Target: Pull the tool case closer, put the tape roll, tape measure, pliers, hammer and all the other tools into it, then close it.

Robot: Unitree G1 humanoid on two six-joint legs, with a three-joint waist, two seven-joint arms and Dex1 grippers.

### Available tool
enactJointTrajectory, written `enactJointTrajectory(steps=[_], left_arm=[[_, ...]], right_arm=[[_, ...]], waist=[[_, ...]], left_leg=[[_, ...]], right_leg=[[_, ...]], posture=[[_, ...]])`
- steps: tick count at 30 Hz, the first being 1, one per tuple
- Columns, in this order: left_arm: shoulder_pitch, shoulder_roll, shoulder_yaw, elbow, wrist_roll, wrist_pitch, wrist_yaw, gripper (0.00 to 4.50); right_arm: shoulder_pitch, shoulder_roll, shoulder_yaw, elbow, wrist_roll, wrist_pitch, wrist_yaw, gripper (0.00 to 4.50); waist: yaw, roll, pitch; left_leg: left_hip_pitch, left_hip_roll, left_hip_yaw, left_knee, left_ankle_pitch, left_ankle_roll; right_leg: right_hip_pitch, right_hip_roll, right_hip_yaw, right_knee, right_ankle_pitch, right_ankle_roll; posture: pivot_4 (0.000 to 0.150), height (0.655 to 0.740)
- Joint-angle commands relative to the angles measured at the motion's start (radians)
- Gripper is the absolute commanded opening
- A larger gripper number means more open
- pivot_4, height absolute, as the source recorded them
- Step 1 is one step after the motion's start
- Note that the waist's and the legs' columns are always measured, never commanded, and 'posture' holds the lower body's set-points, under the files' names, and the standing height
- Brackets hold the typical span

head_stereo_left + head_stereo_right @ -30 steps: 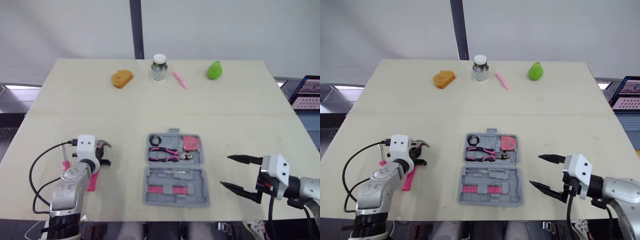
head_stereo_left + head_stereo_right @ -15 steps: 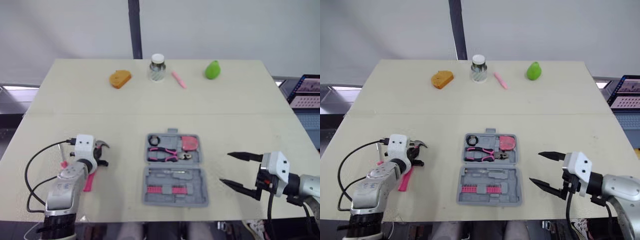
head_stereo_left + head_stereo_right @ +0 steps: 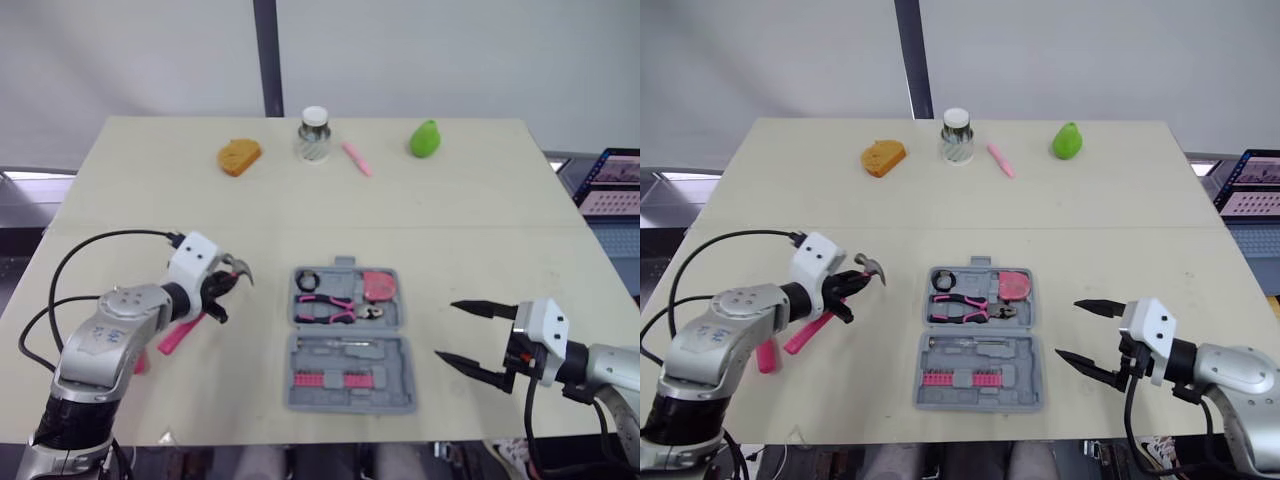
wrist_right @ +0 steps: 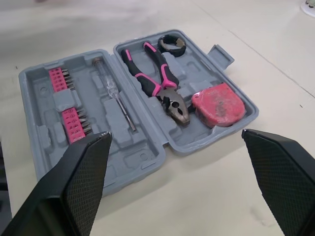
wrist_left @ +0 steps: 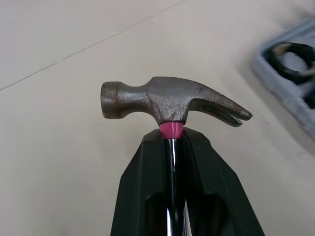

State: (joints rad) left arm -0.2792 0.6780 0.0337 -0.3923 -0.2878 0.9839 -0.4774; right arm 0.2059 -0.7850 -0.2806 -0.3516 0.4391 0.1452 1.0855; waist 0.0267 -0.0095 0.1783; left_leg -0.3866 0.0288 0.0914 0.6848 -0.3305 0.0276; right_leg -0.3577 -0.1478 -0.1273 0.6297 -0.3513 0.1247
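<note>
A pale table [image 3: 480, 230] stands before a blank white wall. The hammer [image 5: 172, 101] is clenched in the left gripper [image 3: 218, 295], pinched at the neck just under the steel head, with its pink handle trailing behind the wrist. The open tool case [image 3: 390, 375] lies near, beyond the fingertips. The right gripper [image 3: 445, 330] waits spread wide on the case's far side. Held so near the head, the long handle could likely swivel in the grip and strike the case rim or the pliers [image 4: 157, 81].

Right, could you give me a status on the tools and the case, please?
Left tool shut on hammer, left of case. Right tool open, right of case. Case open, pliers inside. Nothing between hammer and case.
</note>
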Motion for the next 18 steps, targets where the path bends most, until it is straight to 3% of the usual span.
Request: enactJointTrajectory(steps=[1, 8, 18], left_arm=[[-0.035, 0.037, -0.041, -0.078, -0.032, -0.004, -0.074, 0.04], [-0.078, 0.081, -0.147, -0.116, -0.042, -0.072, -0.197, 0.04], [-0.278, 0.007, -0.365, -0.045, -0.008, -0.105, -0.304, 0.04]], right_arm=[[0.007, 0.003, -0.016, -0.018, 0.004, -0.025, -0.008, 4.5], [0.04, 0.002, -0.026, -0.034, 0.0, -0.033, -0.014, 4.5], [0.081, -0.003, -0.053, -0.05, 0.018, -0.046, 0.006, 4.5]], waist=[[0.0, 0.0, 0.0], [0.0, 0.0, 0.0], [0.005, 0.0, 0.0]], left_leg=[[0.0, 0.0, 0.0, 0.0, 0.0, 0.0], [0.0, 0.0, 0.0, 0.0, 0.0, 0.0], [0.0, -0.001, 0.0, 0.0, 0.0, 0.001]], right_leg=[[0.0, 0.0, 0.0, 0.0, 0.0, 0.0], [0.0, 0.0, 0.0, 0.0, 0.0, 0.0], [0.0, 0.0, 0.0, 0.0, 0.0, 0.001]], posture=[[0.15, 0.695], [0.15, 0.695], [0.15, 0.695]])
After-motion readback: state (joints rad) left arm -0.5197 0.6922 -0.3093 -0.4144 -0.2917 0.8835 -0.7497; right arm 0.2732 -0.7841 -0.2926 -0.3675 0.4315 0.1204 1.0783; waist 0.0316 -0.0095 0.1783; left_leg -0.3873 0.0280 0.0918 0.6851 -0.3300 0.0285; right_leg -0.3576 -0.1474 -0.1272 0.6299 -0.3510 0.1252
